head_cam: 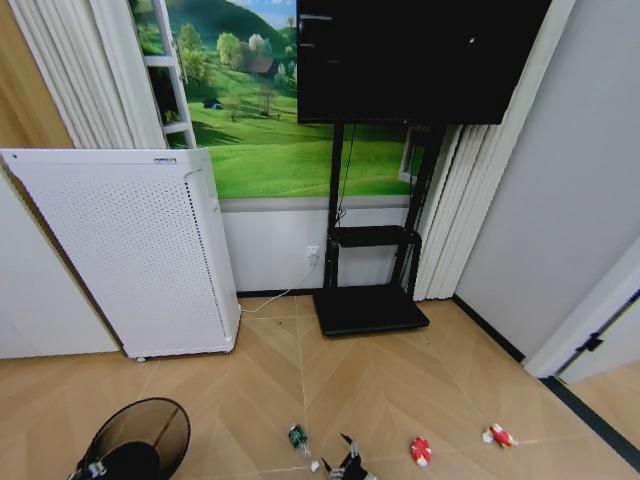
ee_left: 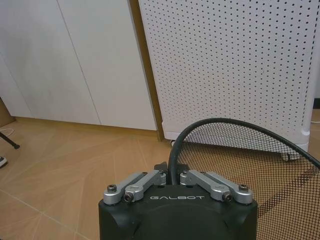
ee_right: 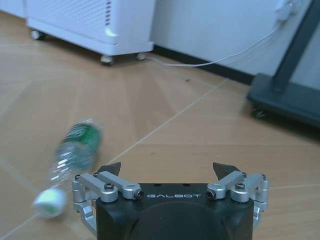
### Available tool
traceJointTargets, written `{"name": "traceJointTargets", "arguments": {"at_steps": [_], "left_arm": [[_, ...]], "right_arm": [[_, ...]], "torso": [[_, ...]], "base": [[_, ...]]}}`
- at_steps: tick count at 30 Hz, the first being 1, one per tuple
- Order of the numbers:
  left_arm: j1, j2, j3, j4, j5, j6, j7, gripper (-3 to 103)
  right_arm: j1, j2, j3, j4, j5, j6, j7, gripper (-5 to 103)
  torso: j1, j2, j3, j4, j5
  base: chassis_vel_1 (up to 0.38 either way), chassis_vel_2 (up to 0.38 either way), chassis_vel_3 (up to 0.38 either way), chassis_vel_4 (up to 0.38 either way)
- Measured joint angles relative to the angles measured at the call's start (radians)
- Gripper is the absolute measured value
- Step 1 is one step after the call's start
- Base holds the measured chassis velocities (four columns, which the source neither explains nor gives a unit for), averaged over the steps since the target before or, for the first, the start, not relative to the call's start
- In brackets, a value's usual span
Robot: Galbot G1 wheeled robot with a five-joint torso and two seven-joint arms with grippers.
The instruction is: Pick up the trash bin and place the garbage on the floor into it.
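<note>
1. Parquet floor (head_cam: 400, 390) in a chevron pattern runs to a far wall with a meadow mural; a white purifier (head_cam: 130, 250) stands far left and a black TV stand (head_cam: 370, 300) sits at the middle.
2. At near left, the left gripper (ee_left: 170, 176) has its fingers clenched on the rim of the bin (head_cam: 140, 440), a black mesh basket; the rim wire runs straight between them in the left wrist view.
3. I judge the bin already in hand, though I cannot tell whether its base is off the floor.
4. The garbage lies in a near row: a bottle (head_cam: 298, 437) with a green label at the middle, a red-and-white wrapper (head_cam: 421, 450) to its right, and a second wrapper (head_cam: 498, 436) further right.
5. The right gripper (ee_right: 170, 170) is low over the floor just right of the bottle, its fingers released and wide apart with nothing between them.
6. The step in hand looks like taking the bottle.
7. To do it well, shift the right gripper left until the bottle's body sits between the fingers, across its width rather than along its length.
8. A round bottle may roll if one finger touches first, so close evenly.
9. Hold the bin mouth upward and level, close to the bottle's side, so the carry is short.
</note>
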Motion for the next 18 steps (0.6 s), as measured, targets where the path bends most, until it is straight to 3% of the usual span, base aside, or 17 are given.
{"name": "traceJointTargets", "arguments": {"at_steps": [7,18], "left_arm": [[-0.015,0.001,0.013,0.007,0.005,0.004,-0.003,6],[-0.016,0.002,0.014,0.008,0.006,0.005,-0.004,6]], "right_arm": [[0.048,-0.039,-0.001,0.03,0.105,0.009,-0.009,100],[0.103,-0.063,0.015,0.047,0.168,0.05,-0.035,100]], "torso": [[0.0,0.0,0.0,0.0001,-0.0001],[0.0,0.0,0.0,0.0001,-0.0003]], "base": [[0.0,0.0,0.0,0.0],[0.0,0.0,0.0,0.0]]}}
